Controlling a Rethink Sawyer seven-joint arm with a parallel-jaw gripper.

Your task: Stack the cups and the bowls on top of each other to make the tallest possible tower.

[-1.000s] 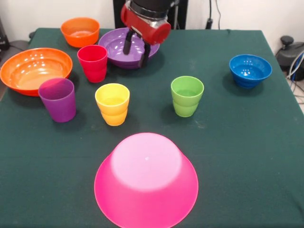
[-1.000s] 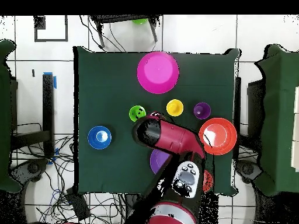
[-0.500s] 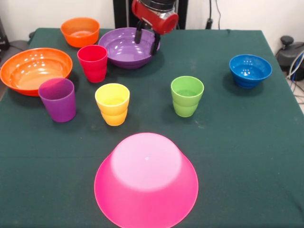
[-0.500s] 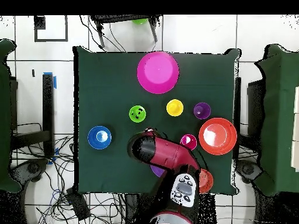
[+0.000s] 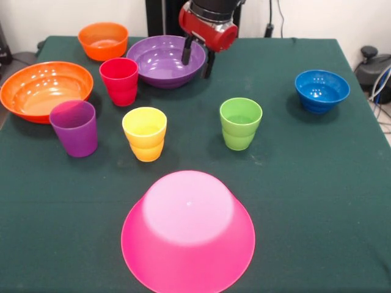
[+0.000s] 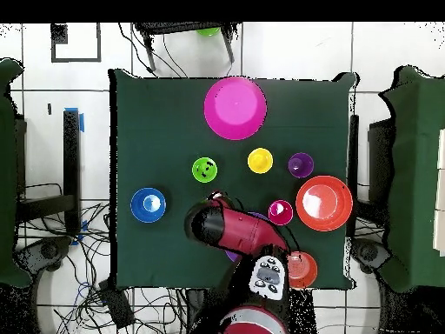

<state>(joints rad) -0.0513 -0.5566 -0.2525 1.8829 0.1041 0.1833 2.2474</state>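
Red and black gripper (image 5: 198,60) is hanging right over the near-right rim of the medium purple bowl (image 5: 160,60), jaws spread apart with nothing between them. One finger looks like it's inside the rim and the other outside, so they straddle the bowl wall, but I can't tell if either one actually touches the plastic.

Everything else sits loose on the green worktop (image 5: 305,183), nothing stacked:
- big pink bowl (image 5: 188,232) upside down at the front, on its own
- light green cup (image 5: 240,122) and yellow cup (image 5: 145,133) upright in the middle, well apart
- purple cup (image 5: 74,127) just in front of the large orange bowl (image 5: 44,89)
- red cup (image 5: 120,80) just beside the purple bowl's left edge
- small orange bowl (image 5: 102,39) in the back left corner
- small blue bowl (image 5: 322,90) off alone on the right

From overhead the arm (image 6: 239,233) covers most of the purple bowl, only a sliver pokes out.
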